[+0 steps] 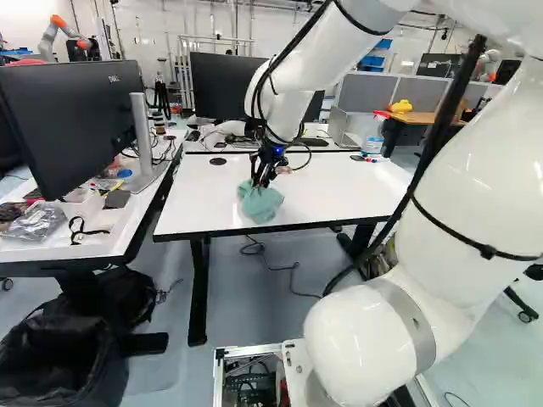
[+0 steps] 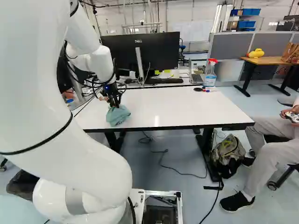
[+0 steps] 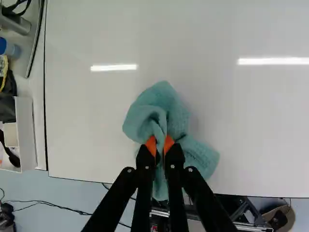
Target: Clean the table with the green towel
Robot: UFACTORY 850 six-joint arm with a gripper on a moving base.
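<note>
I have the pincer (image 3: 160,145) clenched on the green towel (image 3: 166,104), a bunched fold pinched between the orange pads (image 3: 151,145). The towel lies on the white tabletop (image 2: 163,109), near its front edge and toward the front left corner; loose cloth spreads ahead of the pads and to one side.

Step in hand, as I judge it: wiping. I cannot tell how much area is done.

1. Keep the grip firm on the fold, with cloth between the pincer and the surface.
2. Apply light, even downward force. Too much may scrape the surface; too little leaves the loose cloth trailing without cleaning.
3. Work in straight, overlapping strokes toward the right edge, then step toward the far edge.
4. Stop short of the front edge. The towel's tail reaches close to it and could fold under or snag.

Obstructions: the spray bottle (image 2: 210,74) stands at the far edge, toward the right, with markers (image 2: 204,90) just beside it. Slow down or detour there; a swinging corner of cloth could knock them. On the left, a neighbouring desk carries a large monitor (image 1: 72,123). Limit leftward strokes to keep the arm (image 1: 284,102) off its screen.
</note>
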